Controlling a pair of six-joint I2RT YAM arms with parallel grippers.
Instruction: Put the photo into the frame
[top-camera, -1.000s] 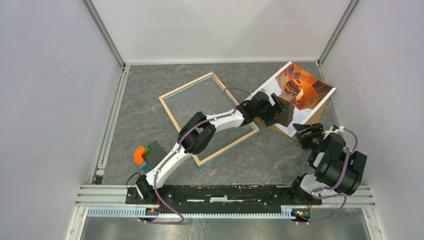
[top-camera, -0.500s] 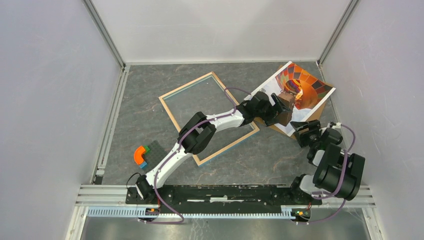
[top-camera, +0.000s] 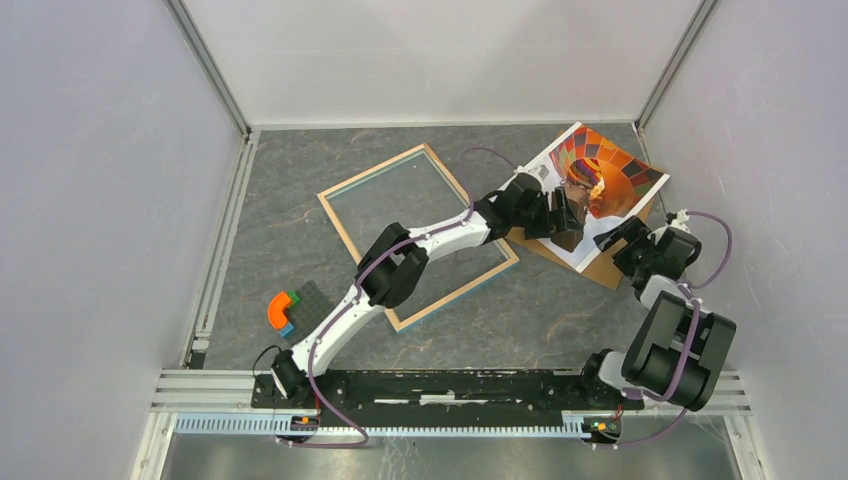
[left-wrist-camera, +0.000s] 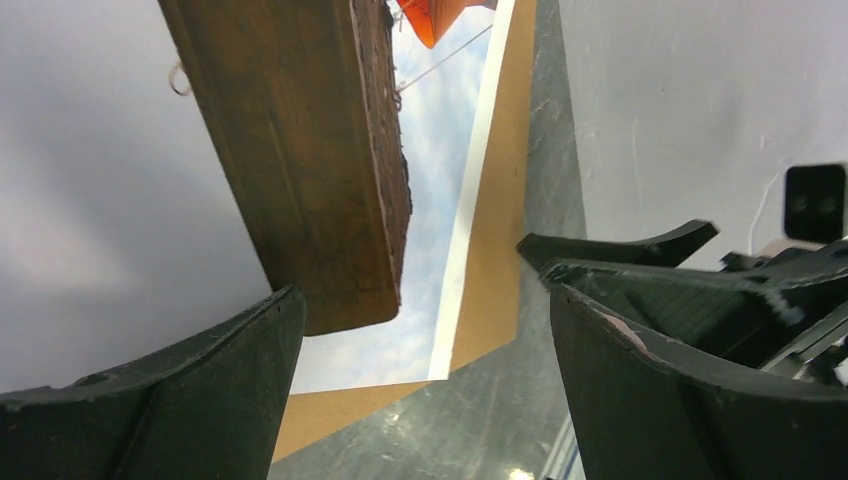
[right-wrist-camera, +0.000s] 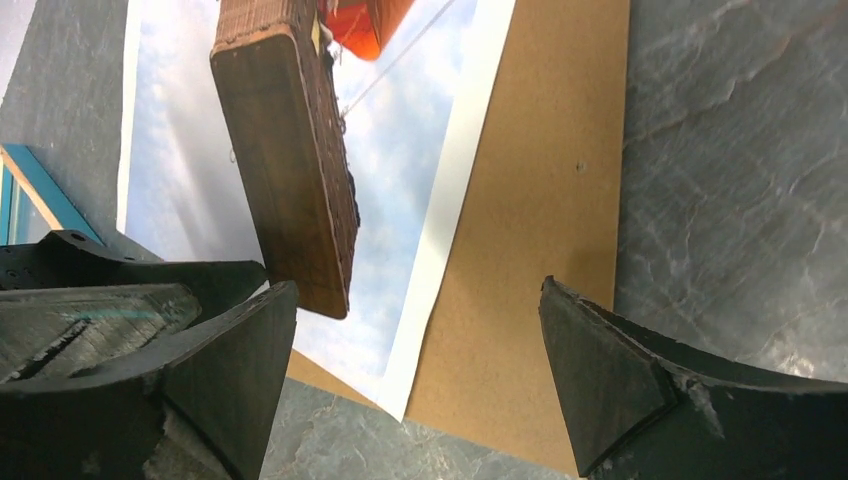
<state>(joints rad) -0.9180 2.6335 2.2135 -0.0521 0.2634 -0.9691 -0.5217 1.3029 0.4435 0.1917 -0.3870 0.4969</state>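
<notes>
The photo lies face up on a brown backing board at the far right. A dark balloon basket is printed on the photo's near part. The frame lies flat at the table's centre, light wood side up. My left gripper reaches across the frame's far right corner and is open and empty over the photo, the basket beside its left finger. My right gripper is open and empty above the board's near corner. The photo's white border shows between its jaws.
An orange, blue and green toy block cluster sits at the near left. White walls close in the table, the right wall close to the photo and the right arm. The frame's blue edge shows in the right wrist view.
My right gripper has swung away from me and to the right, up to the backing board's near corner. My left gripper has shifted slightly farther over the photo.
</notes>
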